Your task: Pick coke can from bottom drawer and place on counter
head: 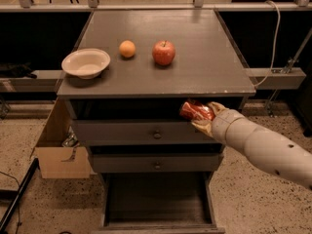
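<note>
My gripper (204, 116) is shut on the red coke can (196, 111), held on its side in front of the cabinet, just below the front edge of the counter (204, 57) at its right part. The can sits level with the gap above the top drawer. The bottom drawer (156, 201) is pulled open below, with a dark interior that shows nothing inside. My pale arm reaches in from the lower right.
On the counter stand a white bowl (86, 63) at the left, an orange (127, 48) and a red apple (164, 52) near the middle. Two shallower drawers (156, 133) with round knobs are shut. A cardboard box (56, 152) stands left of the cabinet.
</note>
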Available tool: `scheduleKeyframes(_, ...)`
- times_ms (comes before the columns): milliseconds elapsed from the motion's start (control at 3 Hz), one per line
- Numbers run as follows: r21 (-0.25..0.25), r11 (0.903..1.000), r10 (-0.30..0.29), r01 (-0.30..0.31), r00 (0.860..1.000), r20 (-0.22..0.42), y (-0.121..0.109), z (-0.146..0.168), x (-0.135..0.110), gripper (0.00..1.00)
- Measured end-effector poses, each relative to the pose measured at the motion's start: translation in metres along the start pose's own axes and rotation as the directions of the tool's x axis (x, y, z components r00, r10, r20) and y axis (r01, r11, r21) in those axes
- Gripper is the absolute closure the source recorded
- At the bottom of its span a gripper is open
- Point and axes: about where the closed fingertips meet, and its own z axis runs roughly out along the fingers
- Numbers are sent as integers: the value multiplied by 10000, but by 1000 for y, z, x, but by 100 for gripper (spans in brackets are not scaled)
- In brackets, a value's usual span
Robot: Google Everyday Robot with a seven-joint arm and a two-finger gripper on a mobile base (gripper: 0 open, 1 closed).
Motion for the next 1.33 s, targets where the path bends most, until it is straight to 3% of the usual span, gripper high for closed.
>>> scheduleKeyframes(667, 184, 9998, 52, -58, 9995, 320, 25, -41, 5, 100)
scheduleKeyframes(1000, 665, 9974, 260, -274, 9994, 217, 13, -67, 15, 100)
scheduleKeyframes(1333, 572, 9979, 283, -296, 9993, 238, 12, -65, 11, 100)
